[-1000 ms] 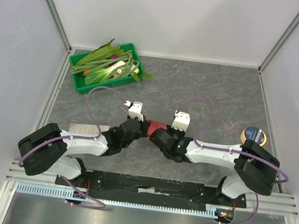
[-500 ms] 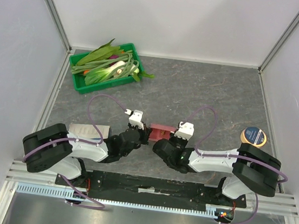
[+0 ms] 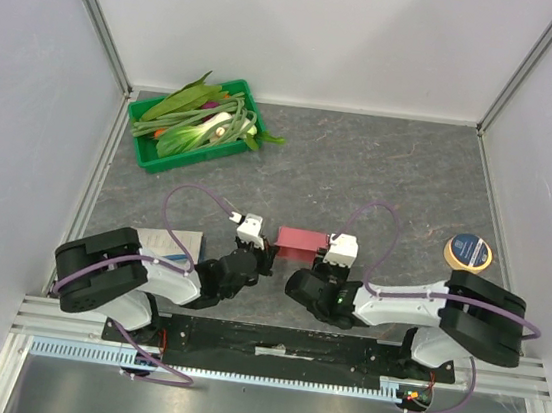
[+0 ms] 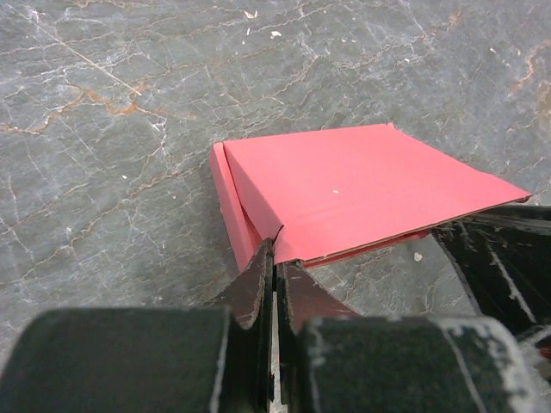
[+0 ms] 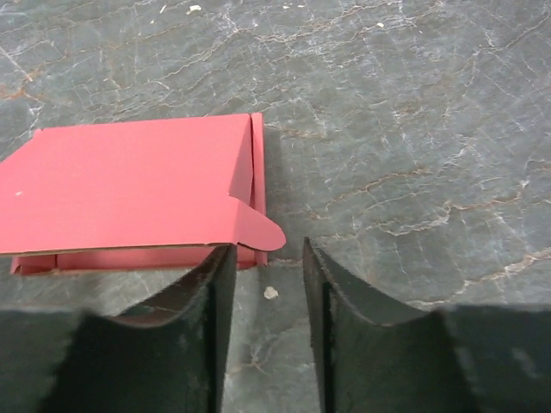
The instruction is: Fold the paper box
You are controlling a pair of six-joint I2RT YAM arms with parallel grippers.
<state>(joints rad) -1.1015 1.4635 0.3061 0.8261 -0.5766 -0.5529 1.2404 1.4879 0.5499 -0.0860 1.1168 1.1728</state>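
On the desk (image 3: 361, 167), a grey stone-patterned surface walled on three sides, two arms reach inward from the near edge. The left arm (image 3: 137, 275) and the right arm (image 3: 416, 294) both lie low and angle toward the middle.

1. Green tray (image 3: 140, 153): sits in the far left corner and holds long leafy vegetables (image 3: 198, 116).
2. Booklet (image 3: 179, 240): lies flat near the left end of the near edge, partly covered by the left arm.
3. Paper box (image 3: 299, 242): pink-red, resting on the desk near its middle, between the two wrists. Its flat top panel is folded over and a narrow side wall shows along its left end. A rounded tab (image 5: 263, 232) projects from the near right corner.
4. Round disc (image 3: 469, 252): blue centre with a yellow rim, lying near the right edge, well apart from the box.
5. Left pincer (image 4: 274, 258): jaws pressed together, tips touching the near left corner of the box. It cannot be told whether cardboard is caught between them.
6. Right pincer (image 5: 267, 251): jaws spread, gripping nothing. The rounded tab lies just ahead of the gap, and one finger (image 5: 215, 292) overlaps the box's near edge.
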